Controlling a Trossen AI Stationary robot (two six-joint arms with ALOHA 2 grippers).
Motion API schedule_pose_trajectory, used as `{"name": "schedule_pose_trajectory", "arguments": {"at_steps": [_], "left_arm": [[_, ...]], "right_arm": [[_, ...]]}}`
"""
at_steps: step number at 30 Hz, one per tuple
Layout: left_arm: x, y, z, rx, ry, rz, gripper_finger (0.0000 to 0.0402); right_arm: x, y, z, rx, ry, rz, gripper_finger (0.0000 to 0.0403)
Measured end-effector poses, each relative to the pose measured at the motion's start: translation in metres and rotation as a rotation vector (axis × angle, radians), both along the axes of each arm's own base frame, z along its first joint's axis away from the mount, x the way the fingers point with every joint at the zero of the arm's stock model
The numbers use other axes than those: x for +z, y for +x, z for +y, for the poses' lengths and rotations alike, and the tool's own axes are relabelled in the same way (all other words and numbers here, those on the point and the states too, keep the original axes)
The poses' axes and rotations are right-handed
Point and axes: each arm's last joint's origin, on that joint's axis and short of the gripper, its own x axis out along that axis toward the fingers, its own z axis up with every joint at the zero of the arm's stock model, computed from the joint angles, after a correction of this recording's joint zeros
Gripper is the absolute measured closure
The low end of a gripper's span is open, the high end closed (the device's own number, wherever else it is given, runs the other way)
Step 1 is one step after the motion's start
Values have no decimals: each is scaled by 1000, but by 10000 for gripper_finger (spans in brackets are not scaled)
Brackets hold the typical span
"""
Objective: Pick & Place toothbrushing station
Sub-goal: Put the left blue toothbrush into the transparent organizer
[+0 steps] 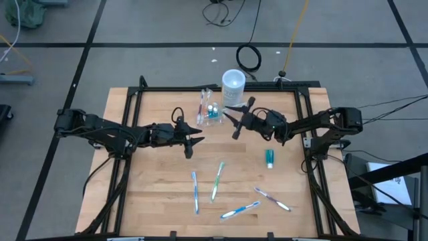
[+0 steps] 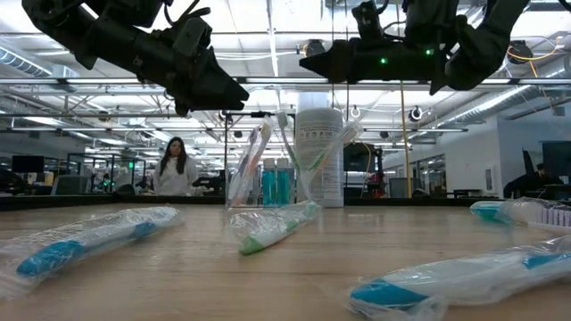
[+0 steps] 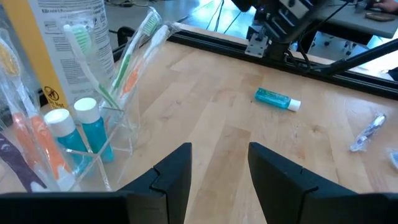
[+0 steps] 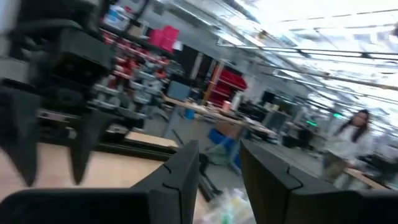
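Near the back edge of the table (image 1: 154, 207), centre, the clear holder (image 1: 209, 114) stands upright just in front of the white cup (image 1: 233, 83), close enough that they may touch. It carries wrapped toothbrushes (image 3: 134, 53) leaning out the top and two small blue bottles (image 3: 87, 127). Its long axis appears to run left-to-right on the table; opening faces up.

Left gripper (image 1: 194, 141): just left-front of the holder, above the table, fingers parted a moderate gap, empty. Right gripper (image 1: 235, 119): just right of the holder, raised, fingers spread, empty.

Risks, as judged:
- Holder is light, top-heavy with leaning brushes; a one-sided nudge could tip it or spill the contents.
- Thin clear walls: a finger may catch a brush wrapper instead of the wall.
- Cup sits right behind; a push backward would knock it.
- Both grippers flank the same spot, so they could collide.

Loose toothbrushes (image 1: 217, 181) and a small tube (image 1: 269, 158) lie well apart, toward the front.
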Motion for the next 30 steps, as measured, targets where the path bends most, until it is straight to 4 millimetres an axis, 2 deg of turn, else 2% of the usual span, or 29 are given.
{"name": "schedule_pose_trajectory", "arguments": {"at_steps": [5,12,18,22,26,30], "left_arm": [[-1,0,-1,-30,-22,5,240],[-5,-1,-11,-104,-230,26,241],[-2,-2,-43,-241,-250,1,241],[-4,-8,-67,-316,-297,41,241],[-16,-20,-88,-296,-523,194,241],[-35,-33,-104,-135,-781,386,241]], "right_arm": [[1,1,6,114,29,-15,295],[11,-2,16,258,66,-49,302],[20,-11,24,276,105,62,305],[18,-19,32,297,171,202,306],[21,-25,38,313,157,244,305],[26,-25,40,323,143,204,307]]}}
